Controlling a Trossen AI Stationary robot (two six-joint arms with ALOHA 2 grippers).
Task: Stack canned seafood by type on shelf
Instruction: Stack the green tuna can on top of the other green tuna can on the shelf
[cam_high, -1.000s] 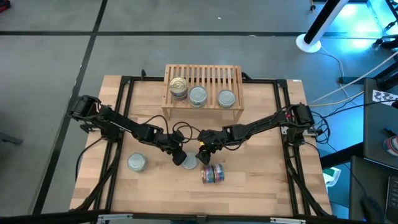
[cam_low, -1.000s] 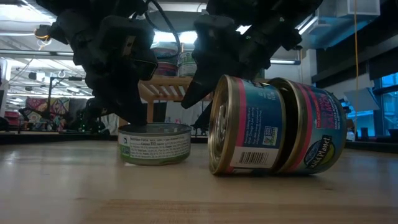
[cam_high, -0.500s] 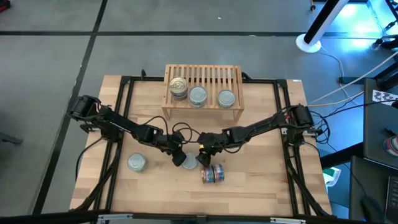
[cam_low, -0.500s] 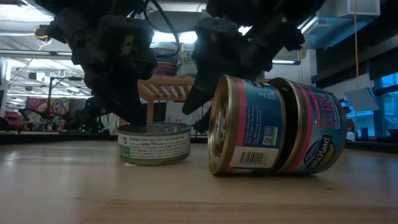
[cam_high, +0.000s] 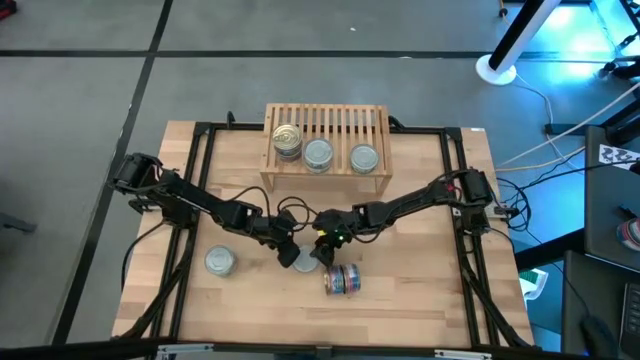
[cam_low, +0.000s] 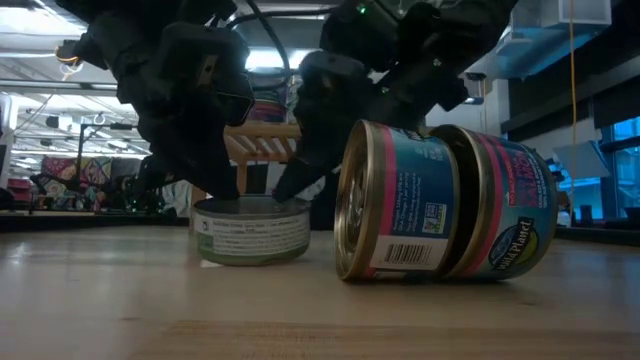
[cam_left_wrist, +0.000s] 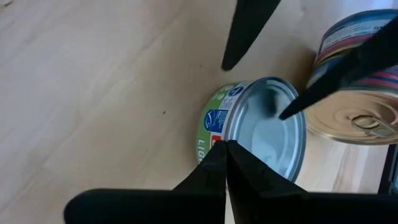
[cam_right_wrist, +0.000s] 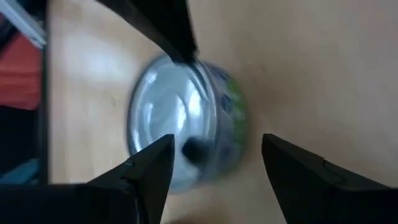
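Note:
A short green-labelled tin (cam_high: 305, 262) (cam_low: 255, 235) stands upright on the table in front of the shelf (cam_high: 326, 178). My left gripper (cam_high: 289, 253) (cam_left_wrist: 224, 146) is shut, its tips at the tin's left rim. My right gripper (cam_high: 322, 252) (cam_right_wrist: 214, 140) is open just above the tin from the right. Its fingers stand at the tin's right rim; I cannot tell whether they touch it. Two blue-red tins (cam_high: 343, 280) (cam_low: 445, 200) lie end to end on their sides right beside it. The shelf top holds a stack of two tins (cam_high: 287, 141) and two single tins (cam_high: 318, 155) (cam_high: 364, 157). My left gripper rests its shut fingertips on the green tin's top rim (cam_left_wrist: 214, 138), at the tin's left side. The fingers slant down from the table's left. The tin stands flat on the table, lid up.
A lone silver-topped tin (cam_high: 220, 262) stands on the table at the near left. Black frame rails (cam_high: 190, 200) run along the table's sides. Bare wood lies along the near edge.
My right gripper has come down and toward the green tin, staying open; its fingers now stand at the right edge of the tin's top. My left gripper has kept still.

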